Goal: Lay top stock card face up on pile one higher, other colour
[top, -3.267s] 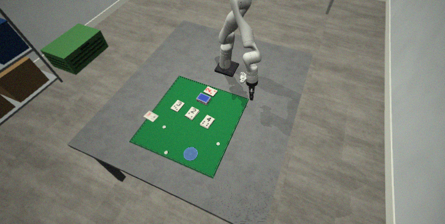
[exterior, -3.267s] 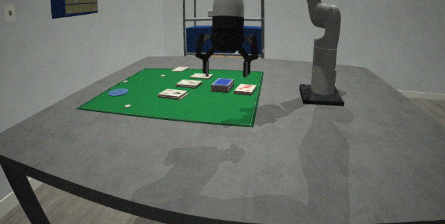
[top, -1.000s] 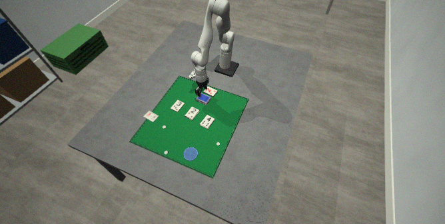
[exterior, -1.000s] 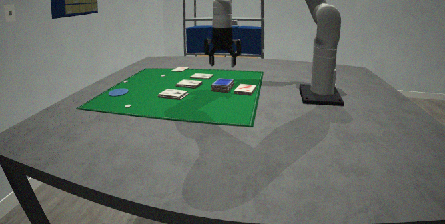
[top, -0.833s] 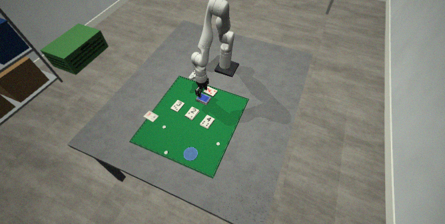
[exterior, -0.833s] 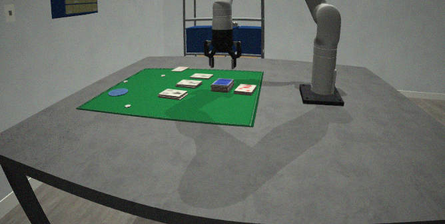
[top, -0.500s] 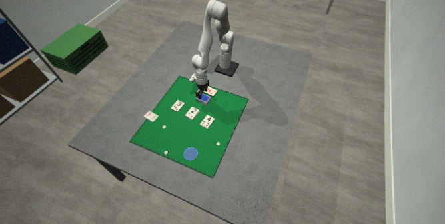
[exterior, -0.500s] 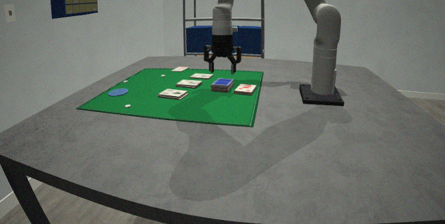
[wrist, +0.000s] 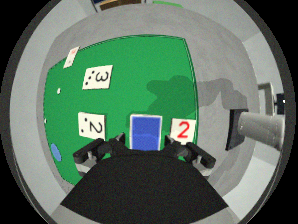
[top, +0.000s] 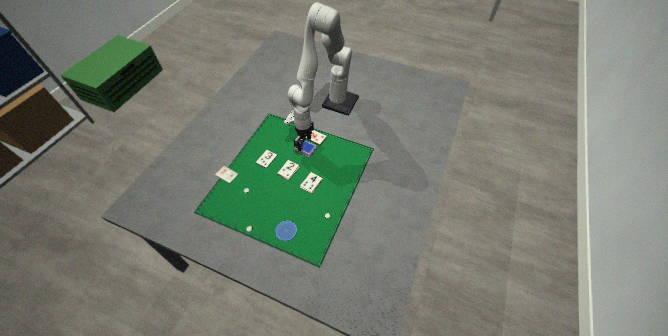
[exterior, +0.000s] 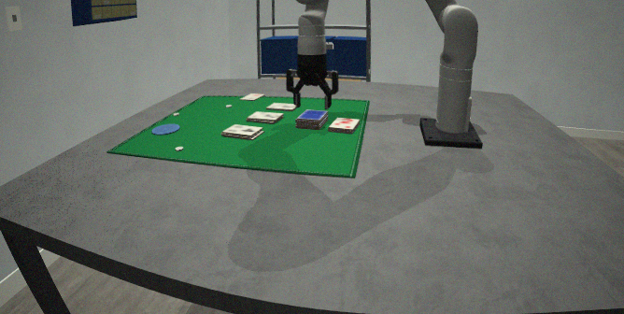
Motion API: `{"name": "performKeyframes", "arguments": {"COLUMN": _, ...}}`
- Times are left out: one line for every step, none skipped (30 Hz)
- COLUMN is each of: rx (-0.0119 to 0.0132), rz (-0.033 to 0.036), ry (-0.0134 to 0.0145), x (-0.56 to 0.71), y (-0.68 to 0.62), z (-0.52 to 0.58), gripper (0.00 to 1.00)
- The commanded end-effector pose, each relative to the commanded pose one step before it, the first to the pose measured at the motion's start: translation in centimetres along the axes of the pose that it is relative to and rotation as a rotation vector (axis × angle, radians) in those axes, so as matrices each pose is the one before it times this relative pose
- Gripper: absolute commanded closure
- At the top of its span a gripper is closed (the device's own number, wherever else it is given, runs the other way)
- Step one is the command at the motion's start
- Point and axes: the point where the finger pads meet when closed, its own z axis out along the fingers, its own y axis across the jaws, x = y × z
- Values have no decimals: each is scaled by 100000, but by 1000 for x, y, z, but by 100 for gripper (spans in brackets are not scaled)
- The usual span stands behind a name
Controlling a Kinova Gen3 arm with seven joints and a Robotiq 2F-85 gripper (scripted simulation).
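The face-down stock (top: 309, 148) (exterior: 312, 117) (wrist: 145, 131) is a short stack with a blue back on the green mat (top: 270, 207) (exterior: 201, 119) (wrist: 149, 72). A face-up red 2 (top: 318, 136) (exterior: 344, 124) (wrist: 182, 129) lies beside it, on the side of the arm's base. Three face-up piles stand in a row: a black 3 (top: 266, 158) (exterior: 281, 106) (wrist: 97, 76), a black 2 (top: 288, 169) (exterior: 264, 117) (wrist: 91, 125) and a black 4 (top: 311, 182) (exterior: 243, 131). My gripper (top: 301, 147) (exterior: 312, 102) (wrist: 144, 139) is open and points straight down just above the stock, one finger on each side, holding nothing.
A single card with red marks (top: 226, 174) (exterior: 252, 96) (wrist: 71, 56) lies at the mat's edge. A blue disc (top: 286, 230) (exterior: 165, 129) and small white tokens (top: 246, 190) (top: 327, 215) lie on the mat's far part. The arm's base (top: 340, 103) (exterior: 449, 136) stands off the mat.
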Motion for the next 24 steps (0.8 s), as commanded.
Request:
{"name": "performKeyframes", "arguments": {"rx": 80, "rz": -34, "ry": -210, "x": 17, "y": 97, "z": 173, "gripper": 15}}
{"name": "performKeyframes", "arguments": {"rx": 39, "rz": -2, "ry": -6, "x": -3, "y": -10, "z": -15, "gripper": 15}}
{"name": "performKeyframes", "arguments": {"rx": 15, "rz": -1, "ry": -2, "x": -1, "y": -4, "z": -6, "gripper": 15}}
{"name": "performKeyframes", "arguments": {"rx": 3, "rz": 0, "ry": -1, "x": 0, "y": -1, "z": -1, "gripper": 15}}
{"name": "performKeyframes", "arguments": {"rx": 0, "rz": 0, "ry": 0, "x": 0, "y": 0, "z": 0, "gripper": 15}}
{"name": "performKeyframes", "arguments": {"rx": 0, "rz": 0, "ry": 0, "x": 0, "y": 0, "z": 0, "gripper": 15}}
{"name": "performKeyframes", "arguments": {"rx": 0, "rz": 0, "ry": 0, "x": 0, "y": 0, "z": 0, "gripper": 15}}
{"name": "performKeyframes", "arguments": {"rx": 0, "rz": 0, "ry": 0, "x": 0, "y": 0, "z": 0, "gripper": 15}}
{"name": "performKeyframes", "arguments": {"rx": 0, "rz": 0, "ry": 0, "x": 0, "y": 0, "z": 0, "gripper": 15}}
{"name": "performKeyframes", "arguments": {"rx": 0, "rz": 0, "ry": 0, "x": 0, "y": 0, "z": 0, "gripper": 15}}
{"name": "performKeyframes", "arguments": {"rx": 0, "rz": 0, "ry": 0, "x": 0, "y": 0, "z": 0, "gripper": 15}}
{"name": "performKeyframes", "arguments": {"rx": 0, "rz": 0, "ry": 0, "x": 0, "y": 0, "z": 0, "gripper": 15}}
{"name": "performKeyframes", "arguments": {"rx": 0, "rz": 0, "ry": 0, "x": 0, "y": 0, "z": 0, "gripper": 15}}
{"name": "performKeyframes", "arguments": {"rx": 0, "rz": 0, "ry": 0, "x": 0, "y": 0, "z": 0, "gripper": 15}}
{"name": "performKeyframes", "arguments": {"rx": 0, "rz": 0, "ry": 0, "x": 0, "y": 0, "z": 0, "gripper": 15}}
{"name": "performKeyframes", "arguments": {"rx": 0, "rz": 0, "ry": 0, "x": 0, "y": 0, "z": 0, "gripper": 15}}
{"name": "performKeyframes", "arguments": {"rx": 0, "rz": 0, "ry": 0, "x": 0, "y": 0, "z": 0, "gripper": 15}}
{"name": "performKeyframes", "arguments": {"rx": 0, "rz": 0, "ry": 0, "x": 0, "y": 0, "z": 0, "gripper": 29}}
{"name": "performKeyframes", "arguments": {"rx": 0, "rz": 0, "ry": 0, "x": 0, "y": 0, "z": 0, "gripper": 29}}
{"name": "performKeyframes", "arguments": {"rx": 2, "rz": 0, "ry": 0, "x": 0, "y": -1, "z": -1, "gripper": 29}}
{"name": "performKeyframes", "arguments": {"rx": 1, "rz": 0, "ry": 0, "x": 0, "y": 0, "z": 0, "gripper": 29}}
{"name": "performKeyframes", "arguments": {"rx": 0, "rz": 0, "ry": 0, "x": 0, "y": 0, "z": 0, "gripper": 29}}
{"name": "performKeyframes", "arguments": {"rx": 0, "rz": 0, "ry": 0, "x": 0, "y": 0, "z": 0, "gripper": 29}}
{"name": "performKeyframes", "arguments": {"rx": 0, "rz": 0, "ry": 0, "x": 0, "y": 0, "z": 0, "gripper": 29}}
